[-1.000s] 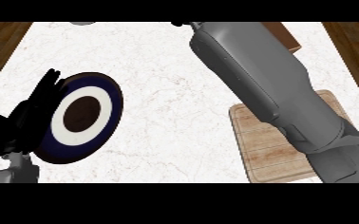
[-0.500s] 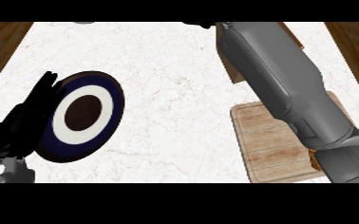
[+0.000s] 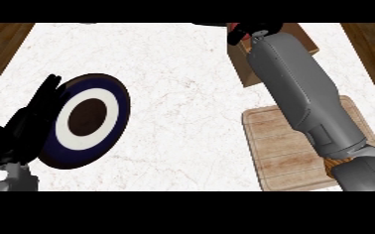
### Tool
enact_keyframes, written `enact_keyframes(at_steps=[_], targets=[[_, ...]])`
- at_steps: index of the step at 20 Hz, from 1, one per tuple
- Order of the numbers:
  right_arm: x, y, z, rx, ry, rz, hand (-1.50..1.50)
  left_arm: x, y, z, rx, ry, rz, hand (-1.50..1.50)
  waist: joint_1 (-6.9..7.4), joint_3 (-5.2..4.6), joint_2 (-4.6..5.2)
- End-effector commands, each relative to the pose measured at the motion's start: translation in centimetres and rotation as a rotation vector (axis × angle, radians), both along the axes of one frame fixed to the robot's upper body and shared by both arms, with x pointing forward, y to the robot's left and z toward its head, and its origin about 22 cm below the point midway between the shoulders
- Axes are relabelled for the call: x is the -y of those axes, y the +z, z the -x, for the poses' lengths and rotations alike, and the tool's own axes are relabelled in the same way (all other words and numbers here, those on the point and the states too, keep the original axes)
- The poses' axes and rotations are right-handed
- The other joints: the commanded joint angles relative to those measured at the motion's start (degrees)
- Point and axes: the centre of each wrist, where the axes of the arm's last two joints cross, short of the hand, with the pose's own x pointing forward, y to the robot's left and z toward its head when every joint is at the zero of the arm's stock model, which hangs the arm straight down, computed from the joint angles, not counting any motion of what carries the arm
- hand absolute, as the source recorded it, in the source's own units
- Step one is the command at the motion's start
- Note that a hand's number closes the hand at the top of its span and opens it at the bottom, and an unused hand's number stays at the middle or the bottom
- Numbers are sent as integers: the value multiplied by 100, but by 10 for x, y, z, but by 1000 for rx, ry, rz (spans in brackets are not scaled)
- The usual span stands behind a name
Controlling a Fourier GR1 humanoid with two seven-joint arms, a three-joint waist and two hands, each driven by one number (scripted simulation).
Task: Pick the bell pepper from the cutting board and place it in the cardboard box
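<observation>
Head view: right hand [image 3: 253, 29] curled around red bell pepper [image 3: 235, 28], directly above cardboard box [image 3: 242, 64].

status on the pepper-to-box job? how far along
Pick looks done: the cutting board shows no pepper on its visible part. In hand: the right hand is over the cardboard box at the counter's far edge, with something red, likely the bell pepper, at its fingers; the grip itself is hard to see. Left: release into the box. The left hand holds the plate by its edge.
</observation>
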Motion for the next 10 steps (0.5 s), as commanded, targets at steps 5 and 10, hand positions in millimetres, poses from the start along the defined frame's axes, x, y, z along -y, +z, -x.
enact_keyframes(at_steps=[5,10], targets=[[40,-48,-5,-201,-86,-140,-150,8,2,-14,-8,14,0,0,-10,1,6],[14,-62,5,-121,20,-192,-150,3,14,5,-10,-7,-23,0,-19,2,-33]])
